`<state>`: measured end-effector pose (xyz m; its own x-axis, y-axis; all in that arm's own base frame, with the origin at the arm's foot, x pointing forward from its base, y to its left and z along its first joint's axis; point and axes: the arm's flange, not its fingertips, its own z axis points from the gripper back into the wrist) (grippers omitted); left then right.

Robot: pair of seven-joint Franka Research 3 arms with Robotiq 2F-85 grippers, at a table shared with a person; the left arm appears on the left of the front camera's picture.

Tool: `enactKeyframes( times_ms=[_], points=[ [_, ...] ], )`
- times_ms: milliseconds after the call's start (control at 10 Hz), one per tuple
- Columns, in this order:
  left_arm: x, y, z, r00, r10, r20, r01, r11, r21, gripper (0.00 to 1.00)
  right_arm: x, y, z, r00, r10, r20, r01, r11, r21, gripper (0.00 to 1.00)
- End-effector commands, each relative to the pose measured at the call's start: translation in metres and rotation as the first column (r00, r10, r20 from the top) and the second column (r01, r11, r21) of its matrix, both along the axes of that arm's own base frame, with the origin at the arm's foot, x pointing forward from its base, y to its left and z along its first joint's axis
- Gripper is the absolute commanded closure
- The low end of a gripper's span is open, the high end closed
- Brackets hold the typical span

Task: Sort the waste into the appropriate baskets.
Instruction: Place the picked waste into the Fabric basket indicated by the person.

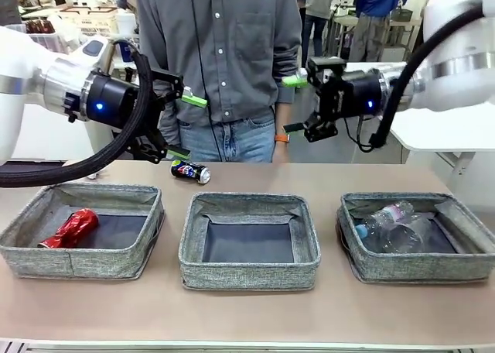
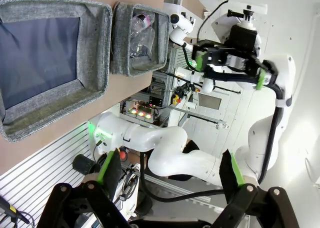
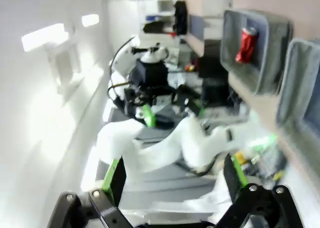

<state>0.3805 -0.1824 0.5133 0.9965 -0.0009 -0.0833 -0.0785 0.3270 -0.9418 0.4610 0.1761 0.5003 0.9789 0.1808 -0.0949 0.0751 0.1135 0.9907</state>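
Note:
Three grey woven baskets stand in a row on the table. The left basket (image 1: 31,251) holds a crushed red can (image 1: 71,228), which also appears as the red can (image 3: 246,44) in the right wrist view. The middle basket (image 1: 247,275) has a bare dark floor. In the right basket (image 1: 421,266) lie clear plastic bottles (image 1: 390,225). A dark blue-black can (image 1: 191,171) lies on its side on the table behind the gap between the left and middle baskets. My left gripper (image 1: 188,127) hangs open above that can, nothing between its fingers. My right gripper (image 1: 294,104) is open too, high over the table's far middle.
A person stands at the far side, hands low by the table edge, right behind both grippers. The two grippers face each other with a gap between them. In the left wrist view the middle basket (image 2: 95,53) and the bottles (image 2: 140,33) appear sideways.

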Motion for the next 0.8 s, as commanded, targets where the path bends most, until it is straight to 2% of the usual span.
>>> enactKeyframes(
  times_ms=[0, 700],
  points=[
    [-0.0002, -0.0004, 0.0009, 1.000, -0.002, 0.002, 0.002, 1.000, 0.007, 0.00, -0.0066, 0.0019, -0.0122, 0.988, 0.005, 0.154, -0.007, 1.000, 0.016, 0.00],
    [-0.0002, -0.0004, 0.0009, 1.000, -0.002, 0.002, 0.002, 1.000, 0.007, 0.00, -0.0066, 0.0019, -0.0122, 0.988, 0.005, 0.154, -0.007, 1.000, 0.016, 0.00]
  ],
)
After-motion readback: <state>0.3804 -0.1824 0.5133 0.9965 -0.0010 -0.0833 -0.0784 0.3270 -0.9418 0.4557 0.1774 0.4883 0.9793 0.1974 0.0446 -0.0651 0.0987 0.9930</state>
